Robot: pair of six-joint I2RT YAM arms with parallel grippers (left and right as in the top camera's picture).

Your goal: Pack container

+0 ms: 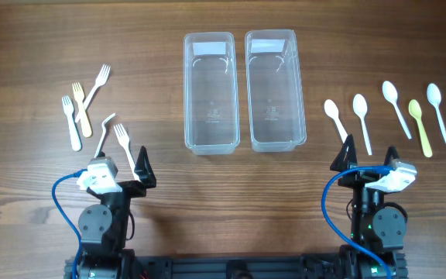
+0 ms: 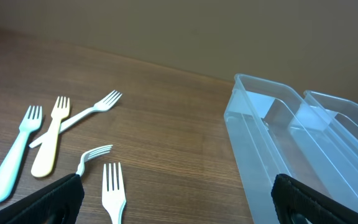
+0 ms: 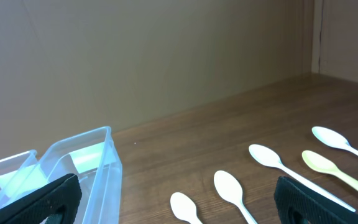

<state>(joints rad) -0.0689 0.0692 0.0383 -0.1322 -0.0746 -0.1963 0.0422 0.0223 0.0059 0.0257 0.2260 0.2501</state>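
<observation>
Two clear empty containers stand side by side at the table's middle, the left container (image 1: 208, 91) and the right container (image 1: 273, 89). Several plastic forks (image 1: 95, 87) lie at the left, one of them a yellow fork (image 1: 81, 108). Several plastic spoons (image 1: 361, 116) lie at the right, one of them a yellow-green spoon (image 1: 420, 124). My left gripper (image 1: 122, 167) is open and empty near the front edge, with a white fork (image 2: 112, 190) just ahead of its jaws (image 2: 179, 205). My right gripper (image 1: 370, 159) is open and empty behind the nearest spoon (image 3: 185, 208), jaws (image 3: 179, 202) apart.
The wooden table (image 1: 223, 194) is bare wood between the arms. The containers show at the right of the left wrist view (image 2: 260, 137) and at the left of the right wrist view (image 3: 86, 155). A plain wall stands behind the table.
</observation>
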